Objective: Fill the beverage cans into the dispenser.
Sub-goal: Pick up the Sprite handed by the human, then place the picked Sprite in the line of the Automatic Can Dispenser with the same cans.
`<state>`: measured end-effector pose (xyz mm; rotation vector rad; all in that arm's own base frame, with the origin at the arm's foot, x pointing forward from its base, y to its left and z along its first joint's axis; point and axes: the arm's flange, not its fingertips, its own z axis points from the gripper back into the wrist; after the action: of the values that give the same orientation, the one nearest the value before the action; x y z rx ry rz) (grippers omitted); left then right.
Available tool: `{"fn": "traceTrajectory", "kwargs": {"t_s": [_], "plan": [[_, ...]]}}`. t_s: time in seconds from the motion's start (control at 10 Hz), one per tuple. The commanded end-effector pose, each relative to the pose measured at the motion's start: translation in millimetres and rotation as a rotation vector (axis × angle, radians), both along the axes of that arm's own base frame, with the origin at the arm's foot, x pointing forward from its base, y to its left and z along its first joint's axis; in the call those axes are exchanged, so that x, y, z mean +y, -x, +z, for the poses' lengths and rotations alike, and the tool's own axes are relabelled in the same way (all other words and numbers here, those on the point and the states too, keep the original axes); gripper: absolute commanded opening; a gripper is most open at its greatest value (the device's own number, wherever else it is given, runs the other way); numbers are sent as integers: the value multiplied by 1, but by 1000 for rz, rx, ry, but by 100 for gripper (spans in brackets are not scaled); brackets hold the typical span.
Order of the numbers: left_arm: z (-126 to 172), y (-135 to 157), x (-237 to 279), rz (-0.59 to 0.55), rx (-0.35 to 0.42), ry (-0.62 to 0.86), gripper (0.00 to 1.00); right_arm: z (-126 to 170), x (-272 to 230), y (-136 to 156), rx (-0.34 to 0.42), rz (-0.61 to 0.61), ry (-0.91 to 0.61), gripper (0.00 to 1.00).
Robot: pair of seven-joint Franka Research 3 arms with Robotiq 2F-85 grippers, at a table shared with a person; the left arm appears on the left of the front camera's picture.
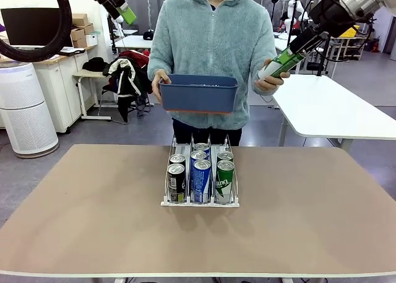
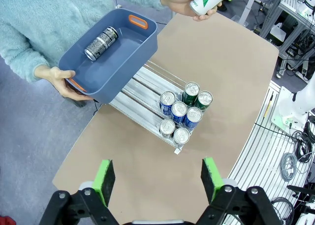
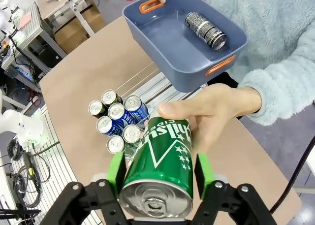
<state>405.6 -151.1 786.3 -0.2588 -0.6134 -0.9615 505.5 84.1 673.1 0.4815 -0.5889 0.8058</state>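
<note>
Beverage cans, seven in all, stand packed at the front end of the dispenser on the tabletop: two black, three blue, two green. Beyond it the person holds a blue bin in the air, one black can lying inside. Their other hand and the right gripper both hold a green can, pads clamped on its sides. The left gripper hangs high, spread wide, holding nothing.

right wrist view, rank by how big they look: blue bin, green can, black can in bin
1. blue bin
2. green can, close to the lens, so it looks oversized
3. black can, farther off; true size versus green can unsure
</note>
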Motion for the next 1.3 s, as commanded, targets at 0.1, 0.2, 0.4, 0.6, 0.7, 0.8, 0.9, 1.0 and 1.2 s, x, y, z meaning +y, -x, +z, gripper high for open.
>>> {"fn": "traceTrajectory", "kwargs": {"t_s": [0.1,0.2,0.4,0.6,0.7,0.8,0.9,1.0,1.2], "plan": [[-2,0,1,-2,2,5,94,2,0,1,-2,0,-8,0],[-2,0,1,-2,2,5,94,2,1,1,-4,3,-11,0],[-2,0,1,-2,2,5,94,3,0,2,6,20,-14,0],[-2,0,1,-2,2,5,94,4,1,4,5,37,-21,0],[-2,0,1,-2,2,5,94,5,1,3,9,45,-27,0],[-2,0,1,-2,2,5,94,6,2,2,9,37,-52,0],[-2,0,1,-2,2,5,94,4,1,2,2,10,1,0],[-2,0,1,-2,2,5,94,4,1,2,2,10,1,0],[-2,0,1,-2,2,5,94,4,1,2,2,10,1,0]]}}
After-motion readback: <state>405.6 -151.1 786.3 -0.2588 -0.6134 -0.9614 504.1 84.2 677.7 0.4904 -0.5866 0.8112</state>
